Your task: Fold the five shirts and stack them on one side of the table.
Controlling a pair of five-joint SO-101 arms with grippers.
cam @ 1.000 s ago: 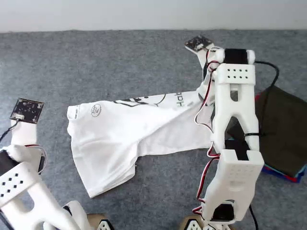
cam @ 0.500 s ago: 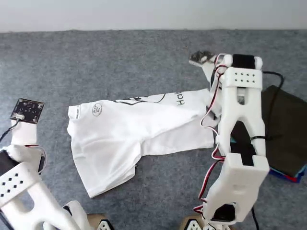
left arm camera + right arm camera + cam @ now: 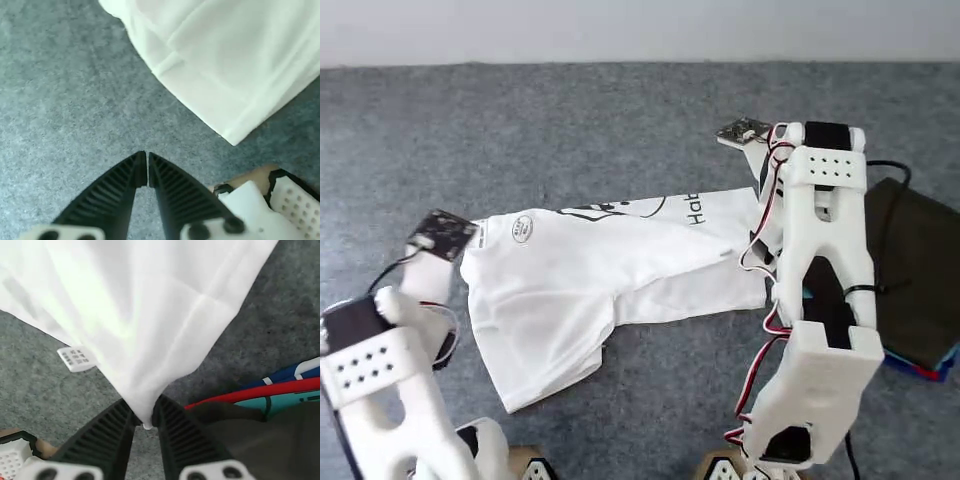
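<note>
A white shirt (image 3: 600, 270) lies spread and partly creased across the middle of the grey table. My right gripper (image 3: 146, 419) is shut on a bunched edge of the white shirt (image 3: 150, 315), at its right end beside the stack. In the high view the right arm (image 3: 820, 260) covers that spot. My left gripper (image 3: 148, 159) is shut with nothing in it, over bare carpet just short of the white shirt's (image 3: 225, 60) hem. The left arm (image 3: 380, 360) stands at the shirt's left edge.
A stack of folded shirts (image 3: 915, 270) sits at the table's right edge, a dark one (image 3: 250, 440) on top, with red, teal and blue edges (image 3: 280, 390) under it. Both arm bases stand at the near edge. Bare grey carpet (image 3: 570, 130) lies behind the shirt.
The left arm has swung in from the far left to the shirt's left edge. The right arm has shifted slightly right with the shirt's edge still in its grip.
</note>
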